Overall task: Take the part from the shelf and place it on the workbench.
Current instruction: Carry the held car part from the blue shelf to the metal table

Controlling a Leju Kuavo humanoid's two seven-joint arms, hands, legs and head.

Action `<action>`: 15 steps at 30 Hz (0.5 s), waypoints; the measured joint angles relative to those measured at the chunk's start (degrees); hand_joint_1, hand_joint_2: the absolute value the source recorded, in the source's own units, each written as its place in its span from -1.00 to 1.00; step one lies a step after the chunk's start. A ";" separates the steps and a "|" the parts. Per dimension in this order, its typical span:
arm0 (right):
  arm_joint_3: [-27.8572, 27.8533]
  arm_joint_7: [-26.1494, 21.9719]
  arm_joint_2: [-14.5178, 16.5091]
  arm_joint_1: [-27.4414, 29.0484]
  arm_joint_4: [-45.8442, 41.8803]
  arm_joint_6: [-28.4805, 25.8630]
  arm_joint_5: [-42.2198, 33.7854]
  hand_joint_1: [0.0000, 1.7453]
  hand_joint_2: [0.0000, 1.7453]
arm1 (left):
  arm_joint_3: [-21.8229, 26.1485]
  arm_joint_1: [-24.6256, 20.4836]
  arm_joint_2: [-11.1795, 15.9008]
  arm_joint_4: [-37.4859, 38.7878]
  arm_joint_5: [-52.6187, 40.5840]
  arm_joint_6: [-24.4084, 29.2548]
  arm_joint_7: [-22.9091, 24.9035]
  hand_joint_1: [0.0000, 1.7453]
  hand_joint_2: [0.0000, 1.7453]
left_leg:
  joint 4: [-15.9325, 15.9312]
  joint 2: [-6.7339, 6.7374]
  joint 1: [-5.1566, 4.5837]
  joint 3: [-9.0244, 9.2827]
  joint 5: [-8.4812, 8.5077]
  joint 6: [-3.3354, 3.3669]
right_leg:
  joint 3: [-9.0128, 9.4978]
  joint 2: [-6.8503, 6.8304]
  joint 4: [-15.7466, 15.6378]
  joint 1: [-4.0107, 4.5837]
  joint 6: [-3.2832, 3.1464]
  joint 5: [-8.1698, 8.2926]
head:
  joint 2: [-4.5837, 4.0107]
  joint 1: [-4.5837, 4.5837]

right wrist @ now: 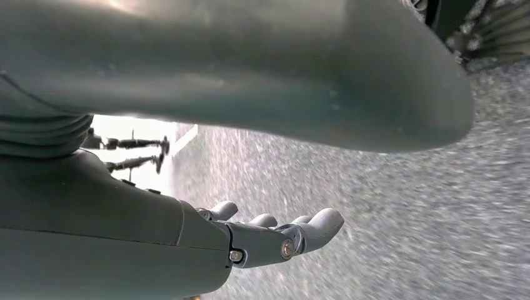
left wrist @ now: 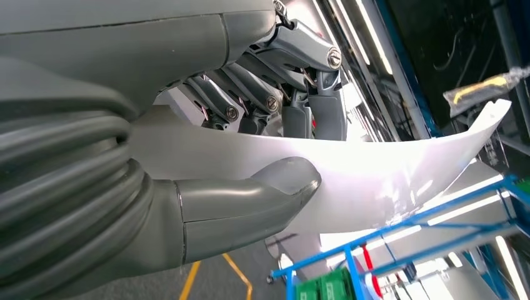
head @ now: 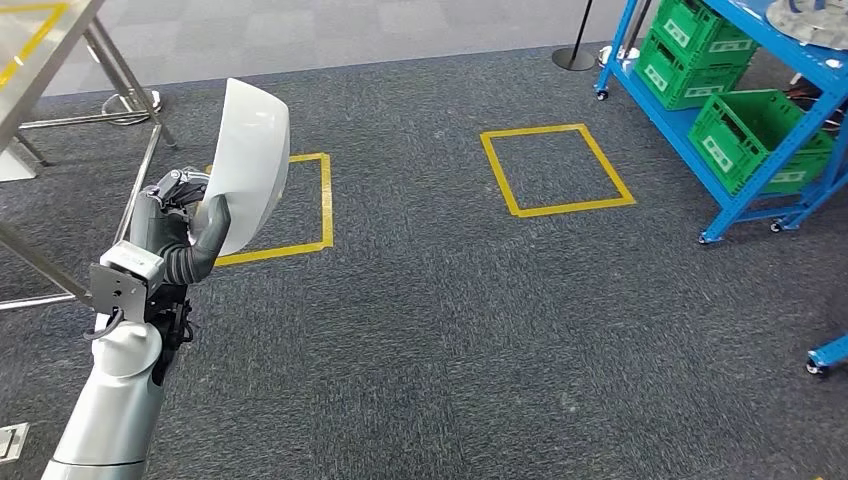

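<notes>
The part (head: 250, 160), a white curved shell, is what you carry now, so take your bearings from it and work from the largest thing near it to the smallest. Widest is the dark carpet (head: 450, 330) below it, with two yellow taped squares; one square (head: 305, 205) lies directly behind the part, the other (head: 555, 170) off to its right. Far right of the part stands the blue shelf (head: 745, 190) with green crates (head: 760, 135), well apart from it, which suggests the pick is done and you are in transit. To the part's left, the steel workbench (head: 45, 60) shows its corner and legs, nearer than the shelf; that is likely where you are heading. Your left hand (head: 185, 215) grips the part by its lower edge, thumb (left wrist: 250, 200) pressed on one face and fingers (left wrist: 312, 109) on the other, so the shell rises upright above the hand. Holding it high probably keeps it clear of your body and the bench legs. Your right hand (right wrist: 275, 234) holds nothing, its fingers loosely extended above the carpet.
</notes>
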 joint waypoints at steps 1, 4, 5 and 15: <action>0.00 -0.08 0.00 -0.03 0.00 0.04 0.13 -1.00 -1.00 | 0.08 0.06 0.10 -0.11 0.02 0.02 -0.02 1.00 1.00 | 0.29 -0.69 0.04 -0.18 -0.12 -0.40 | 1.43 1.03 -2.98 -0.11 -0.07 1.00 | 0.00 0.01; 0.00 -0.51 0.00 -0.10 0.00 0.12 0.45 -1.00 -1.00 | 0.46 0.56 0.53 -0.60 0.05 0.07 -0.08 1.00 1.00 | 0.23 -2.39 0.11 -0.68 0.12 -1.73 | 2.56 1.56 -5.33 0.10 -1.06 1.34 | 0.00 0.05; 0.01 -0.50 0.00 -0.13 0.00 0.12 0.55 -1.00 -1.00 | 0.62 0.88 0.69 -0.76 0.05 0.07 -0.09 1.00 1.00 | 0.12 -2.38 0.20 -0.79 0.24 -2.08 | 2.65 0.92 -5.54 0.12 -1.55 1.51 | 0.00 0.07; 0.02 -0.35 0.01 -0.02 0.00 -0.09 0.72 -1.00 -1.00 | 1.10 1.69 1.07 -1.06 0.31 0.11 -0.09 1.00 1.00 | 7.22 6.10 -0.10 -3.40 -2.43 -2.42 | 3.31 -5.74 -6.29 0.83 -3.20 1.46 | 0.00 -0.51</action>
